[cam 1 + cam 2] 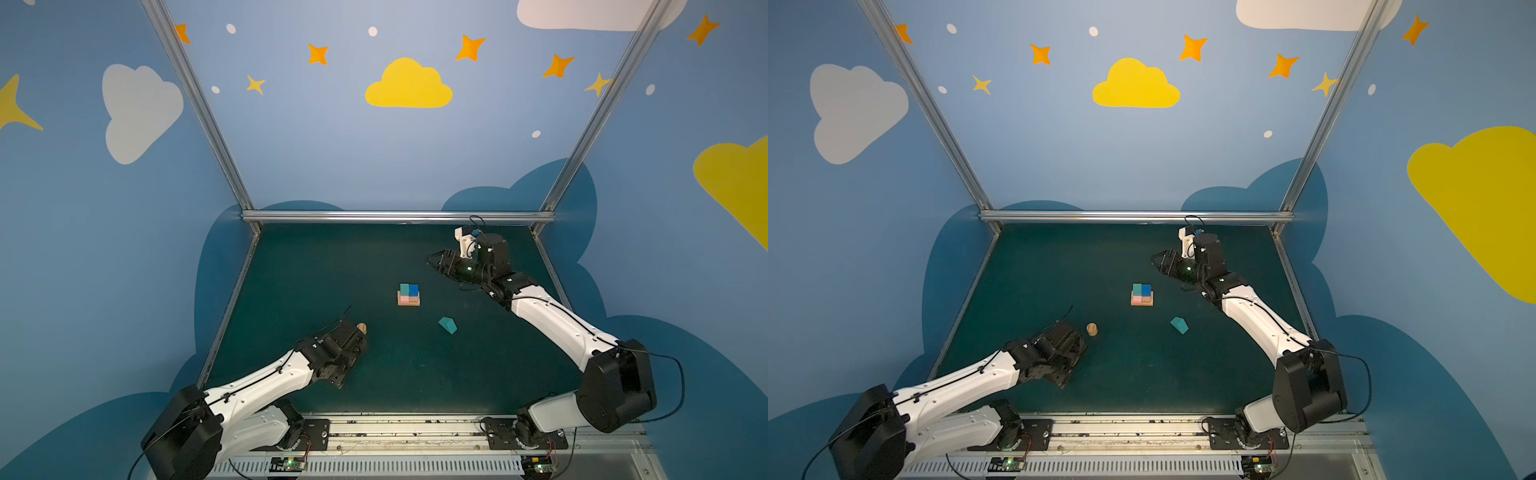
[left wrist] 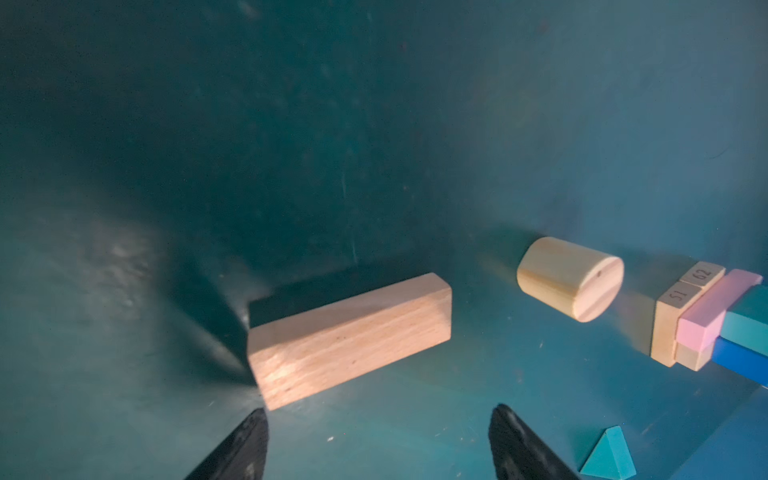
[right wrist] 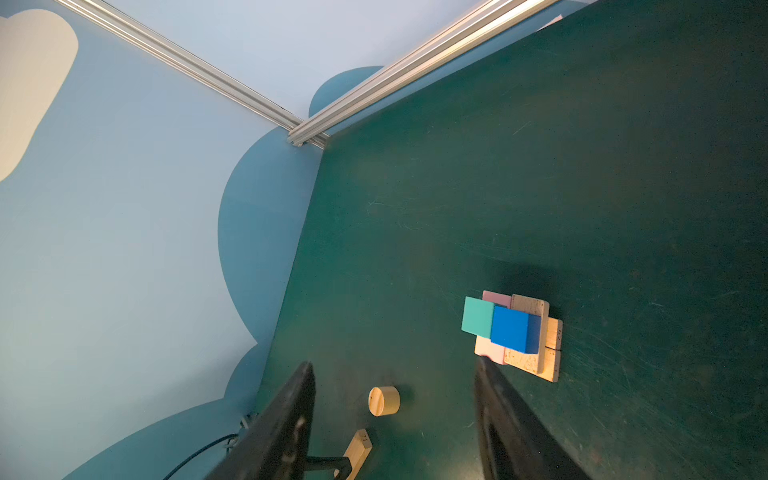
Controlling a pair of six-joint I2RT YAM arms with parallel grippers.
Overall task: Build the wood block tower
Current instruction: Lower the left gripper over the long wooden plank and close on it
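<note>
The wood block tower stands mid-table: tan bars at the bottom, a pink bar above them, then a teal cube and a blue cube side by side on top. A teal house-shaped piece lies to its front right. A tan cylinder stands on its end at front left. My left gripper is open just short of a loose tan bar, which is hidden in both top views. My right gripper hangs open and empty behind and to the right of the tower.
Aluminium rails and painted walls close in the dark green table at the back and sides. The arm bases sit on a metal rail along the front edge.
</note>
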